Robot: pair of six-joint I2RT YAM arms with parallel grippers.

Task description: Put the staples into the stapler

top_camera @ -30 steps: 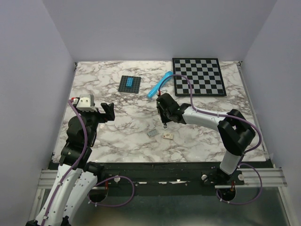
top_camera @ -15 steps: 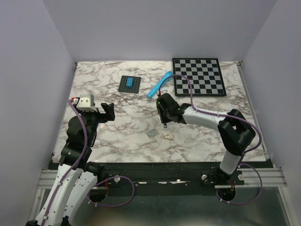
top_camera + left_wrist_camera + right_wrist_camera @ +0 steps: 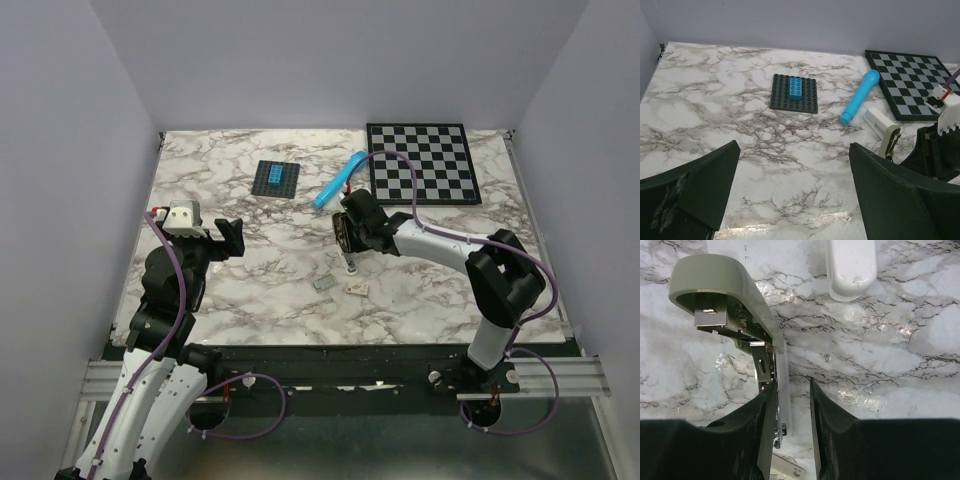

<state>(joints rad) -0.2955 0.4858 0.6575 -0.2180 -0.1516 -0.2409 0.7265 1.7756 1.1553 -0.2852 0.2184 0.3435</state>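
The stapler (image 3: 735, 295) is cream with a shiny metal inner rail and is opened up. It lies between my right gripper's (image 3: 791, 382) fingers. Its pale strip rests against the left finger (image 3: 765, 405), and bare marble shows between it and the right finger, so the jaws stand narrowly open. In the top view the stapler (image 3: 352, 262) shows just below the right gripper (image 3: 350, 250). The staples (image 3: 322, 284) are a tiny grey block on the table, near-left of it. My left gripper (image 3: 232, 238) is open and empty over the left side, as the left wrist view (image 3: 795, 190) shows.
A white rounded bar (image 3: 850, 265) lies just beyond the stapler. A small cream card (image 3: 356, 288) lies beside the staples. A blue cylinder (image 3: 337, 179), a dark baseplate with a blue brick (image 3: 275, 178) and a chessboard (image 3: 420, 162) sit at the back.
My right gripper has shifted a little toward the far right, away from the staples, with the stapler staying under its fingers. The left arm has not moved.
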